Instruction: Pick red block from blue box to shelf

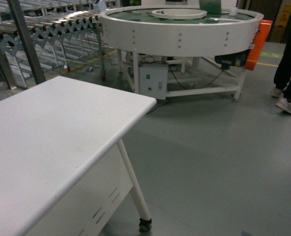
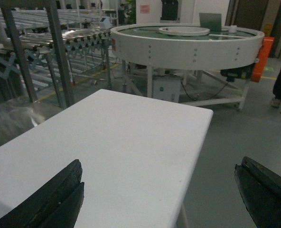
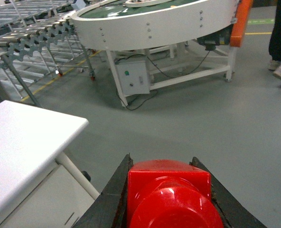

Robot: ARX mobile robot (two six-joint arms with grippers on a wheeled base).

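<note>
R gripper [image 3: 169,199] is clamped on the red block [image 3: 171,192], stud toward the cam, held over grey floor [image 3: 188,123] just beside the white table [image 3: 22,137]. L gripper [image 2: 159,194] gapes wide w/ nothing in it, above the tabletop.

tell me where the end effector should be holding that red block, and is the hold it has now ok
Best on the two flat side walls, below the round stud, coming in from behind with one finger on each side. That is how the right end effector has the red block now: fingers flank its opposite faces, stud pointing toward the camera. The flat parallel sides suit a pinch; the rounded stud would slip.
</note>
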